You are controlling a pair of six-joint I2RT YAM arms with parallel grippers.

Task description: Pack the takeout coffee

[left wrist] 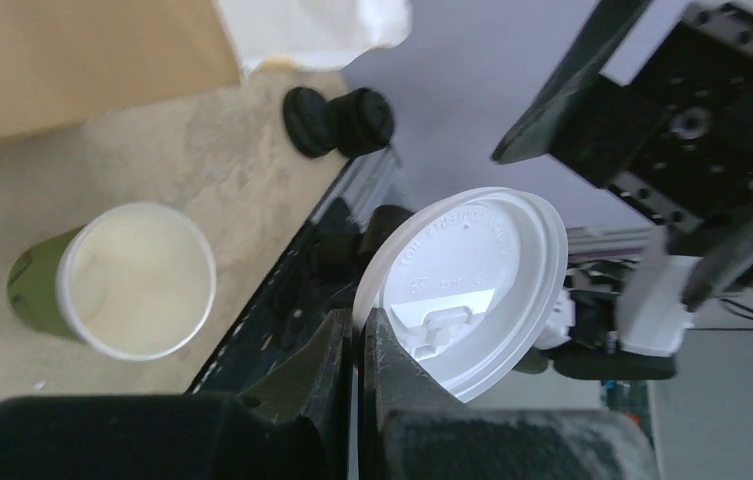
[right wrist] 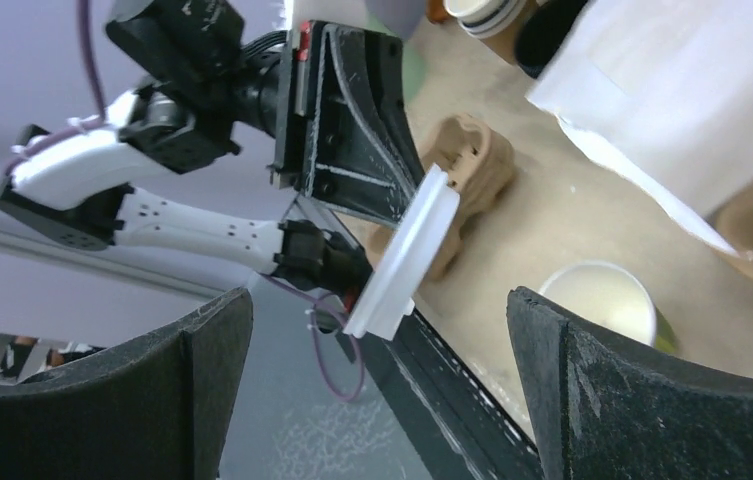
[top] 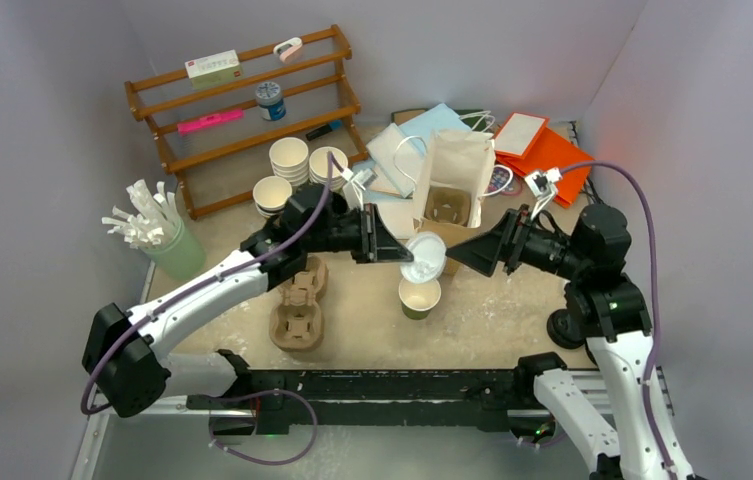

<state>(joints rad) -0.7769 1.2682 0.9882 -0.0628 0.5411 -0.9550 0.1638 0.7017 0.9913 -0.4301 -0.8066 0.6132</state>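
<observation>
Left pincer (left wrist: 357, 330) is clamped together on the rim of a white plastic lid (left wrist: 472, 280), holding it tilted on edge in the air. Right pincer (right wrist: 377, 295) faces it with jaws wide apart. From the right wrist view the lid (right wrist: 407, 250) sits in the gap between the two fingers, with clearance on both sides. The open paper cup (top: 419, 297), olive-green outside and white inside, stands upright on the surface (top: 512, 310) just below and in front of the lid, uncovered. The upright paper bag (top: 464, 155) stands open directly behind the lid, with a brown moulded insert visible inside. Both pincers crowd the space between bag and cup. A two-well pulp cup tray lies to the left of the cup, under the left arm's forearm. Three stacks of cups (top: 289, 160) stand further back on the left, near a wooden rack (top: 242, 110). A green holder (top: 174, 255) of white sticks is at the left edge. Orange and blue flat bags are piled behind the paper bag, well clear of the cup.
</observation>
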